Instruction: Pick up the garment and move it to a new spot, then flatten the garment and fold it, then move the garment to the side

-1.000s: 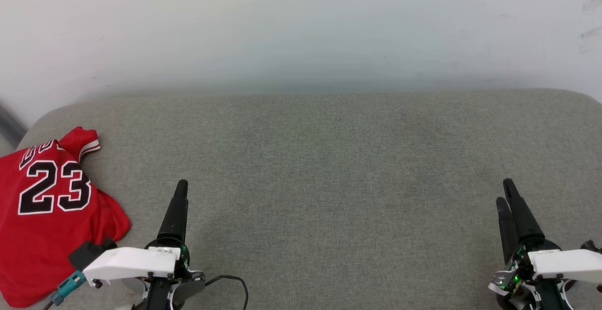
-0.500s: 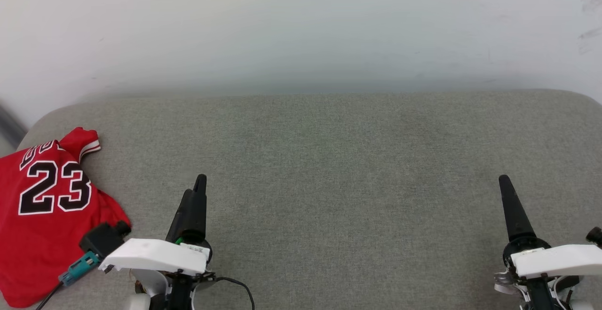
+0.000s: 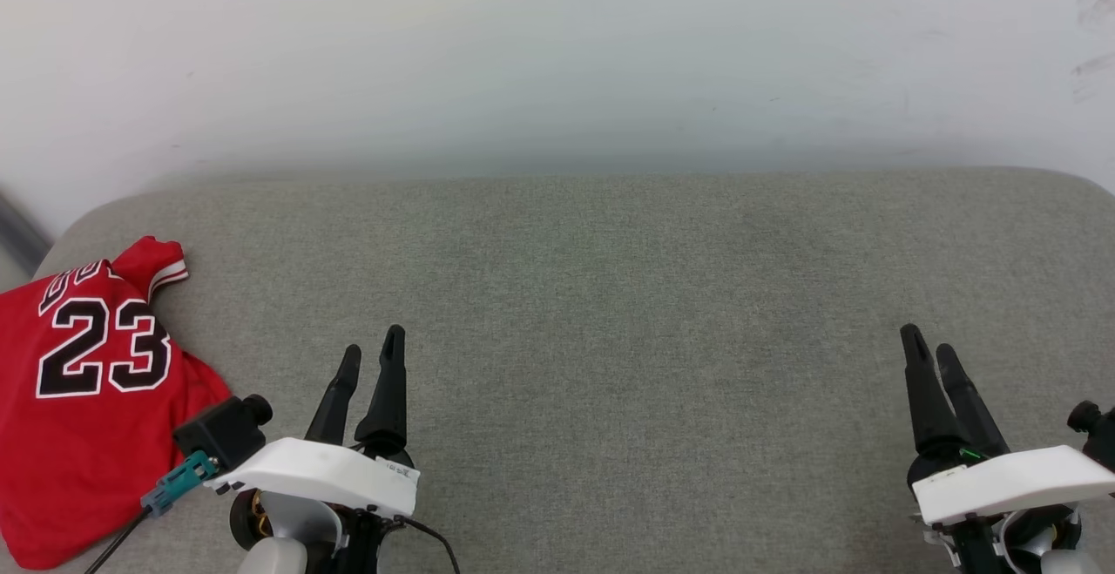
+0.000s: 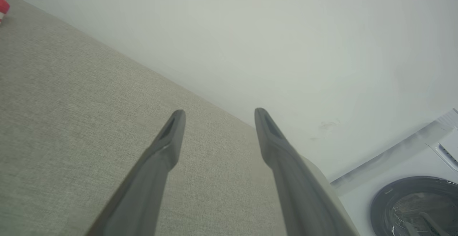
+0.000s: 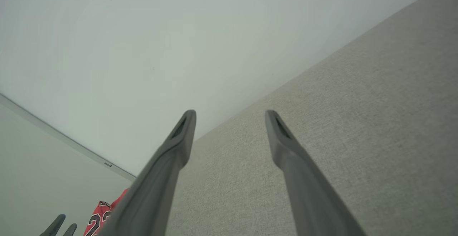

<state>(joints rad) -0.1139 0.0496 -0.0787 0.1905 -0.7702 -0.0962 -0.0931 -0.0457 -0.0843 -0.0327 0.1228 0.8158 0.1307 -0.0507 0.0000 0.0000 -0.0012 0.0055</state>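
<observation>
Garment (image 3: 83, 400) lies bunched at the grey surface's (image 3: 610, 295) far-left edge, number 23 up (seemingly parked aside, out of the working middle) | left pincer (image 3: 374, 340) spread, empty, near it | right pincer (image 3: 926, 338) spread, empty, well apart at right

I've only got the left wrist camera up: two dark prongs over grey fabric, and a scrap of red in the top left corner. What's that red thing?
Observer: It's a red jersey with a black "23" on it, as the head view shows.
Operator: Where is it lying?
Observer: At the left end of the grey cushion, with uneven edges and one striped-trim sleeve poking out on its far side.
Operator: And the other arm?
Observer: The right gripper hangs open over the cushion's right end, holding nothing.
</observation>
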